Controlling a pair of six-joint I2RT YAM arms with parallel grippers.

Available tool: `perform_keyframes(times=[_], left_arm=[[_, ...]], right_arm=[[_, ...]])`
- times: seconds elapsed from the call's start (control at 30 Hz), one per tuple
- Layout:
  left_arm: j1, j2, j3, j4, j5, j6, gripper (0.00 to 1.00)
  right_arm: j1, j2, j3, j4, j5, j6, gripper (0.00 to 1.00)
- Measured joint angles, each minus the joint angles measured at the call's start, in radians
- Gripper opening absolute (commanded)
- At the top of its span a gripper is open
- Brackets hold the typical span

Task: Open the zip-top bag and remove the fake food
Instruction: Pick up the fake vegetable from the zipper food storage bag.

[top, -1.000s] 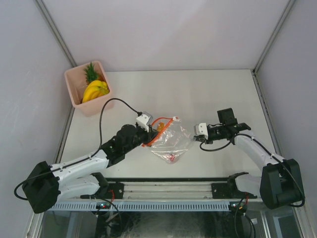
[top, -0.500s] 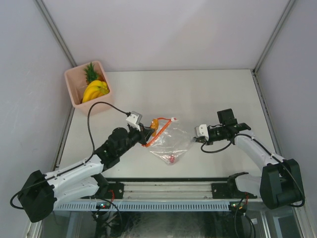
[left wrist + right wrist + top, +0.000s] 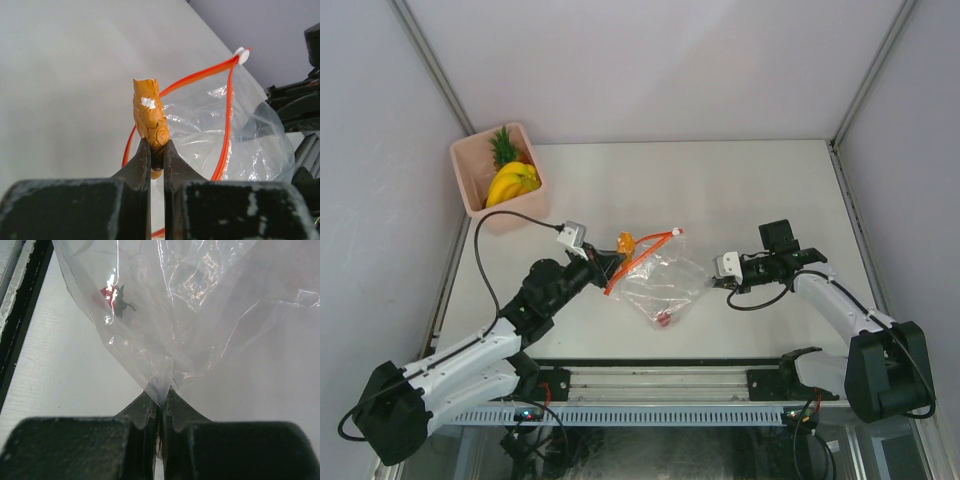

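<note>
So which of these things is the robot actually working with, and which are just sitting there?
In the job:
- zip-top bag, pinched by the right gripper
- orange toy piece, held in the left gripper
- small red toy piece, inside the bag

Just sitting:
- pink bin at the far left corner
- banana bunch and pineapple lying in it, untouched

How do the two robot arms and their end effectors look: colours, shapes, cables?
The left arm and the right arm both have white tube-like links and bulky black joints. A thin black cable loops from the left one. The left end effector and the right end effector each have two dark tapered fingers on a scuffed black body.
</note>
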Motion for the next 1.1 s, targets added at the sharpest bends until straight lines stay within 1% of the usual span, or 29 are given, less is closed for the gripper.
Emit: perform_keyframes(times=[0.37, 0.53, 0.8, 1.1], left_arm=[[0.107, -0.085, -0.005, 0.017, 0.101, -0.09, 0.0], [0.181, -0.108, -0.005, 0.015, 0.161, -0.125, 0.0], [0.385, -0.1, -0.005, 0.018, 0.259, -0.177, 0.0], [0.587, -0.008, 0.01, 0.032, 0.376, -0.242, 0.0]], right_arm=[[-0.004, 0.0, 0.0, 0.002, 0.0, 0.007, 0.0], [-0.008, 0.0, 0.0, 0.002, 0.001, 0.008, 0.0], [-0.008, 0.0, 0.0, 0.003, 0.002, 0.009, 0.0], [-0.008, 0.0, 0.0, 0.003, 0.004, 0.009, 0.0]])
